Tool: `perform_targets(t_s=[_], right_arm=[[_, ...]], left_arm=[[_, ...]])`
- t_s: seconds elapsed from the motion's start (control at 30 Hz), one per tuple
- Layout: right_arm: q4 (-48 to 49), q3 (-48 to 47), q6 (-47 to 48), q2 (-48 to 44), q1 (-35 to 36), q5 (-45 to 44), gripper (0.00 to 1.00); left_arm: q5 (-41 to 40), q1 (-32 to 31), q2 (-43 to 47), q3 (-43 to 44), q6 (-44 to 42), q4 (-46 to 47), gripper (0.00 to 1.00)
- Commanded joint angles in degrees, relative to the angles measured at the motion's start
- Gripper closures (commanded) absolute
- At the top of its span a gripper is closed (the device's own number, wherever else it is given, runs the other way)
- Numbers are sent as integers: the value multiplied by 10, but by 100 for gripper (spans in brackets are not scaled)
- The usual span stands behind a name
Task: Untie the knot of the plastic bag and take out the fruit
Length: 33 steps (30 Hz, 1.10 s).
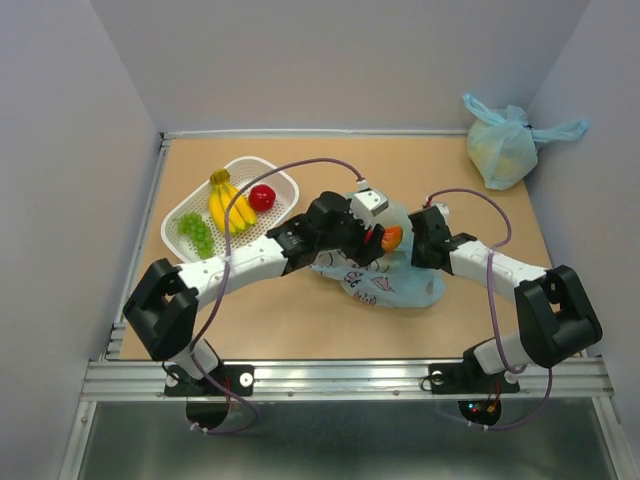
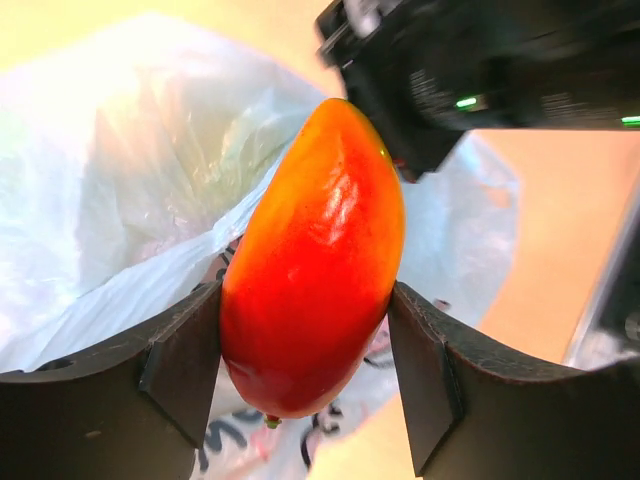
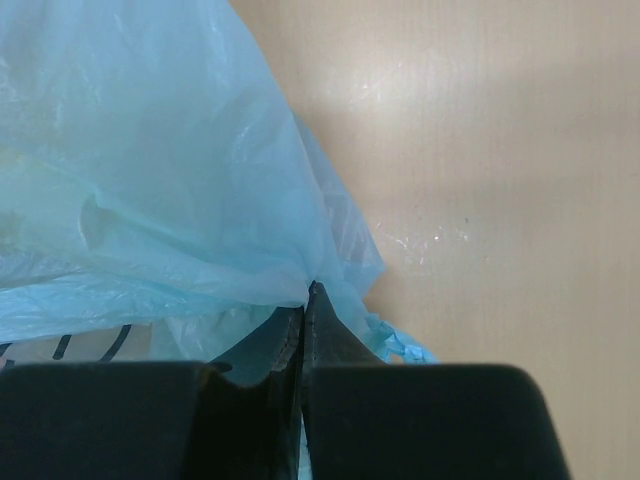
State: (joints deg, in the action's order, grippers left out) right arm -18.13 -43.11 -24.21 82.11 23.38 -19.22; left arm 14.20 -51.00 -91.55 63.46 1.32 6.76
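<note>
The printed light blue plastic bag [image 1: 385, 280] lies open in the middle of the table; it also shows in the left wrist view [image 2: 120, 170] and the right wrist view [image 3: 150, 170]. I see no knot on it. My left gripper [image 1: 378, 243] is shut on an orange-red fruit [image 1: 390, 238], seen large in the left wrist view [image 2: 315, 260], held just above the bag. My right gripper [image 1: 418, 245] is shut on a fold of the bag's edge [image 3: 308, 290]. A banana bunch [image 1: 228, 203], red apple [image 1: 262, 197] and green grapes [image 1: 197, 233] lie in the white basket [image 1: 283, 178].
A plain light blue tied bag [image 1: 503, 148] with something yellow inside stands at the back right corner. Grey walls close in the table on three sides. Both arms' cables arc over the middle.
</note>
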Motion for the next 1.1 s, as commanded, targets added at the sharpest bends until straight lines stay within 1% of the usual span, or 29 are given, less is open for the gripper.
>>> perform_targets(t_s=[0.0,0.07,0.1,0.17,0.2,0.23,0.27,0.33,0.37,0.4,0.43,0.5,0.53,0.57,0.6,0.63,0.7,0.73,0.77,0.8,0.83,0.9,0.93,1.0,1.03,1.07], right_arm=[[-14,5,-2,-26,4,-37,99],[-15,7,-3,-31,4,-32,100],[-16,7,-3,-34,4,-29,100],[-18,10,-5,-46,4,-20,99],[-18,11,-6,-49,4,-17,100],[-19,12,-5,-56,4,-9,99],[-19,13,-2,-59,4,1,100],[-20,13,0,-68,4,11,99],[-21,13,0,-71,4,16,100],[-22,12,0,-75,4,17,100],[-24,11,-1,-78,4,19,100],[-27,10,0,-89,4,19,100],[-29,9,0,-92,4,20,100],[-30,8,1,-93,4,23,100],[-31,7,2,-96,4,25,100],[-33,6,3,-98,4,26,99],[-36,2,4,-99,4,28,100],[-37,0,6,-100,4,30,99],[-38,-2,7,-101,4,31,100],[-39,-4,9,-102,4,33,100],[-41,-5,9,-105,4,34,99],[-43,-8,13,-108,4,38,100],[-44,-9,14,-111,4,38,99],[-45,-12,18,-114,4,40,100],[-48,-13,19,-117,4,41,100],[-48,-14,20,-118,4,43,100]], left_arm=[[37,14,85,-11,27,-30,92],[36,44,120,-21,57,-10,93],[29,59,155,-25,75,0,93],[-20,91,187,-41,125,20,93],[-44,125,210,-47,137,19,93],[-76,142,221,-55,164,11,93],[-154,176,229,-60,177,1,93],[-233,221,246,-75,216,-39,93],[-249,243,251,-82,253,-54,93],[-260,270,261,-90,269,-66,93],[-267,318,269,-111,279,-82,92],[-269,369,286,-135,299,-86,89],[-272,388,289,-159,301,-85,83],[-274,425,292,-169,301,-83,81],[-270,440,292,-178,298,-79,79],[-269,456,288,-196,294,-73,74],[-247,500,280,-208,291,-70,70],[-234,506,274,-214,289,-56,64],[-222,523,272,-220,289,-54,54],[-221,529,274,-222,289,-52,45],[-223,529,277,-222,288,-52,31],[-226,530,284,-223,286,-53,21],[-227,530,286,-222,283,-58,15],[-231,530,289,-219,275,-63,12],[-229,530,289,-216,273,-67,9],[-226,530,291,-215,272,-67,8]])
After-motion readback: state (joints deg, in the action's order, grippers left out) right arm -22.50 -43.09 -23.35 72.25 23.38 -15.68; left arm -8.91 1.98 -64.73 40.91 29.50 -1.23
